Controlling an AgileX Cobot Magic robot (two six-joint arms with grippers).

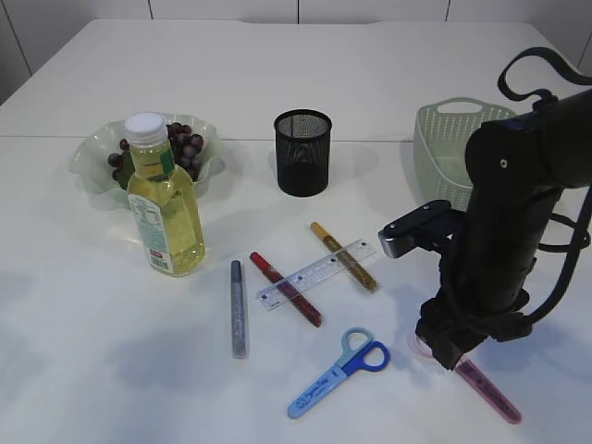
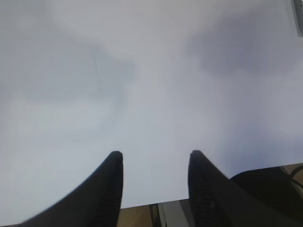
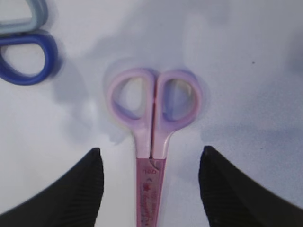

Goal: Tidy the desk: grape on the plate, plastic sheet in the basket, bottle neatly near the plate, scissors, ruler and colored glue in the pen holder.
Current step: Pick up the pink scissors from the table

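Pink plastic fills the right wrist view: the pink scissors (image 3: 152, 127) lie flat on the white table (image 1: 92, 370), handle loops away from the camera, sheathed blades between the spread fingers of the right gripper (image 3: 150, 189), which touch nothing yet. In the exterior view that gripper (image 1: 444, 344) hangs straight down over these scissors (image 1: 486, 387), near the front edge and well to the right of the pen holder (image 1: 302, 153), which serves as landmark here.

The step in hand looks like the scissors pickup. The next move seems to call for a short descent, closing across the narrow neck just below the loops, then a lift and a carry back and left to the holder, blades down.

Counting from front to back: two pairs of scissors, the pink pair and a blue pair (image 1: 338, 372) in front of the holder and slightly right. Three glue sticks lie in front of it, silver (image 1: 239, 310) to the left, red (image 1: 285, 288) in the middle, gold (image 1: 344, 256) to the right. One clear ruler (image 1: 319, 274) crosses the red and gold sticks. One bottle (image 1: 165, 199) stands front-left of the holder, just in front of one plate (image 1: 92, 153) that already carries one bunch of grapes (image 1: 180, 143). One basket (image 1: 453, 139) sits to the holder's right. I see no plastic sheet.

The left gripper (image 2: 155, 182) has its fingers parted over bare table, holding nothing.
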